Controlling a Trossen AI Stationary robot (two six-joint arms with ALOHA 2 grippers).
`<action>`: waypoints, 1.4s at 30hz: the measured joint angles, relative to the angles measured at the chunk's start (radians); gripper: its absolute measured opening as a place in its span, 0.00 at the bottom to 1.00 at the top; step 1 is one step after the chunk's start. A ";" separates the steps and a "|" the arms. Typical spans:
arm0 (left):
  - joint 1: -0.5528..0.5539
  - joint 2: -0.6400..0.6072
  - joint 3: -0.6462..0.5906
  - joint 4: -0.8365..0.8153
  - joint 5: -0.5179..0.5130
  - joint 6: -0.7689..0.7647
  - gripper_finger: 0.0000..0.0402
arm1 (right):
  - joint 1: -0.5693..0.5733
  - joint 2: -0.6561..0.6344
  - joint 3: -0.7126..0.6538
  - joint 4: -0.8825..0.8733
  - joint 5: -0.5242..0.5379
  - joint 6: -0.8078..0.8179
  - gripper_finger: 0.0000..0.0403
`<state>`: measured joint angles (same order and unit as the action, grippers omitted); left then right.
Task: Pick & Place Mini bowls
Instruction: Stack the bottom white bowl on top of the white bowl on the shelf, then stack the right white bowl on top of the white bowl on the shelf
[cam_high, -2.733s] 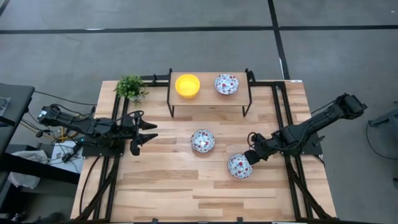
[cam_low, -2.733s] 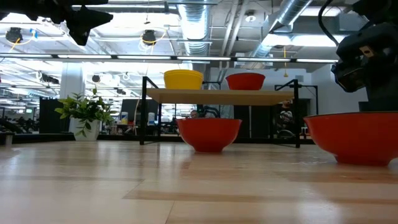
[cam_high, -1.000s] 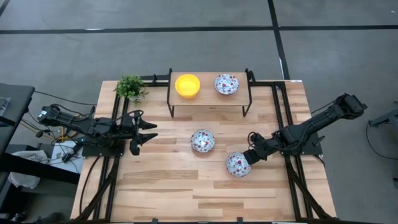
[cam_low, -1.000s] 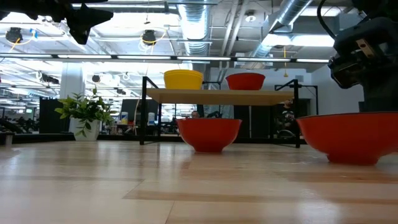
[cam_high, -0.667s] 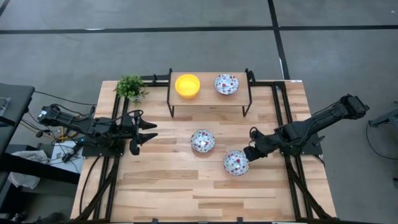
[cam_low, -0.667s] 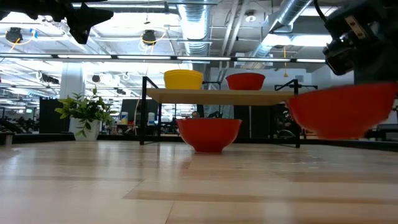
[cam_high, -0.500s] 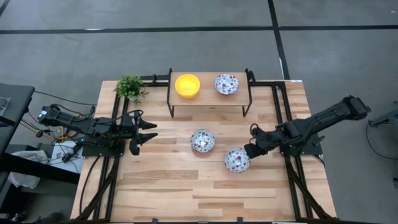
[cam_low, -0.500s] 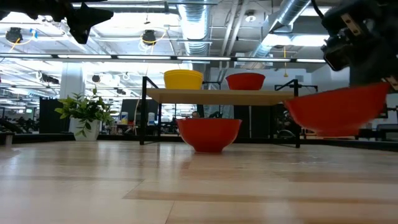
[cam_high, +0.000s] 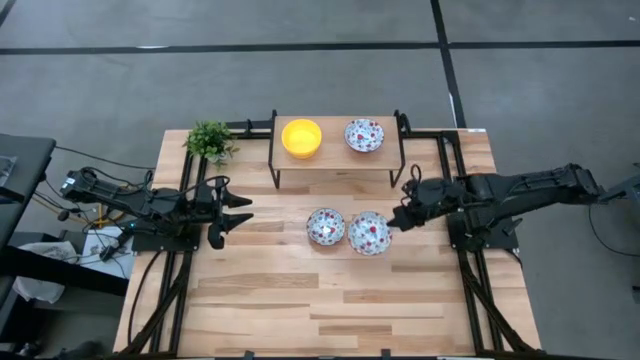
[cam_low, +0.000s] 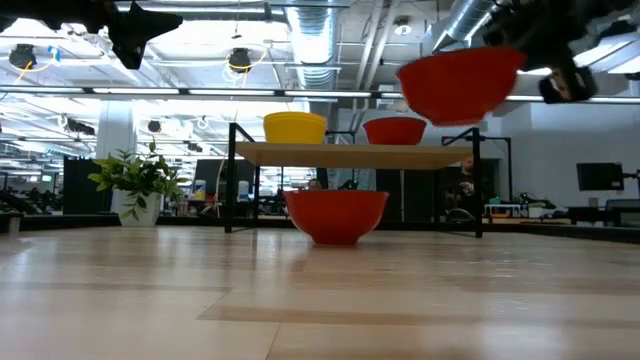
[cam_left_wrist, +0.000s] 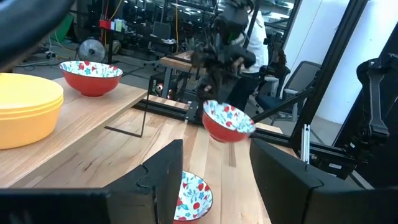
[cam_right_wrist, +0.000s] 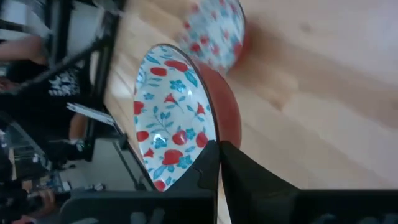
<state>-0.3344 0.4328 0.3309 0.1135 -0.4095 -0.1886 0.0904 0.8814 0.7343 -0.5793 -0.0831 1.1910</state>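
My right gripper (cam_high: 397, 222) is shut on a white floral mini bowl with a red outside (cam_high: 369, 233), which hangs high above the table (cam_low: 460, 85), about level with the shelf. A second floral bowl (cam_high: 326, 226) rests on its base mid-table, just left of the held one. On the wooden shelf (cam_high: 335, 160) stand a yellow bowl (cam_high: 301, 137) and a third floral bowl (cam_high: 364, 134). My left gripper (cam_high: 240, 212) waits open above the table's left side. My right gripper pinches the bowl's rim (cam_right_wrist: 211, 132) on the side facing the table's right, one finger (cam_right_wrist: 202, 171) inside the bowl and one (cam_right_wrist: 249, 171) outside. The fingers come slanting down from the table's right. The bowl is lifted clear, mouth up, slightly tilted.
A small green plant (cam_high: 209, 140) stands at the far left corner. The shelf's black frame legs (cam_high: 276, 170) stand on the table's far half. Bare wood lies along the near half of the table (cam_high: 330, 310).
My right gripper has lifted the floral bowl off the table's near right part, carrying it up and toward the far left until it hangs beside the middle bowl at shelf height. The arm has stretched out flatter. The left arm has kept still.
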 joint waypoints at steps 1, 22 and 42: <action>0.000 0.000 0.000 0.000 0.000 0.000 0.46 | -0.021 0.001 0.014 0.001 -0.007 -0.021 0.00; 0.000 0.000 0.000 0.012 0.040 0.002 0.46 | -0.422 0.064 0.312 -0.203 -0.250 -0.368 0.00; 0.000 0.002 0.000 0.020 0.037 -0.003 0.46 | -0.360 0.043 0.310 -0.833 -0.119 -0.261 0.00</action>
<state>-0.3344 0.4347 0.3309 0.1337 -0.3729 -0.1917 -0.2692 0.9244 1.0447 -1.4127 -0.2019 0.9296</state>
